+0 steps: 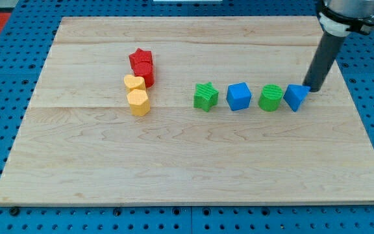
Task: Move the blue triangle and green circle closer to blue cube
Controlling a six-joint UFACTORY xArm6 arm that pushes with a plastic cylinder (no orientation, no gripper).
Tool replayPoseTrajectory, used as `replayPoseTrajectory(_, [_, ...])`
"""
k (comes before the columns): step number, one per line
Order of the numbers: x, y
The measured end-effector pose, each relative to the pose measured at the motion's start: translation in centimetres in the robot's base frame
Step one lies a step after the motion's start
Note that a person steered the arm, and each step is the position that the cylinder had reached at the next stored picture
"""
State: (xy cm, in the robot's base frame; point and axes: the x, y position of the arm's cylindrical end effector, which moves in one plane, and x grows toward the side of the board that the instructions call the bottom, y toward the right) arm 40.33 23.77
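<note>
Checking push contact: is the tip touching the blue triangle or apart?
Touching, apparently: my tip sits against the blue triangle's upper right edge, no visible gap.

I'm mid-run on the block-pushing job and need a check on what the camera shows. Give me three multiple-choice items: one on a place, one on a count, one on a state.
1. Which block lies between the blue cube and the blue triangle?
A. red star
B. green circle
C. yellow hexagon

2. How many blocks are on the board?
A. six
B. eight
C. ten

3. Where is my tip now?
A. at the blue triangle's right edge, by the view
B. over the yellow blocks
C. off the board

Answers:
1. B: the green circle sits in the row between those two.
2. B: two red, two yellow, two green, two blue.
3. A: the rod's lower end meets the triangle's upper right corner; actual contact cannot be confirmed.
</note>
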Motion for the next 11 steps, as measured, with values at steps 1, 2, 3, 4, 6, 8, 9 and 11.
replayPoseTrajectory(1, [0.4, 4.1])
replayPoseTrajectory(2, [1.5, 3.7])
replayPoseTrajectory(3, [1.6, 0.7])
replayPoseTrajectory(4, [1.6, -1.1])
replayPoseTrajectory(6, [2.0, -1.4])
replayPoseTrajectory(8, [2.4, -3.6])
replayPoseTrajectory(9, [2.4, -4.4])
replayPoseTrajectory(11, [4.7, -4.5])
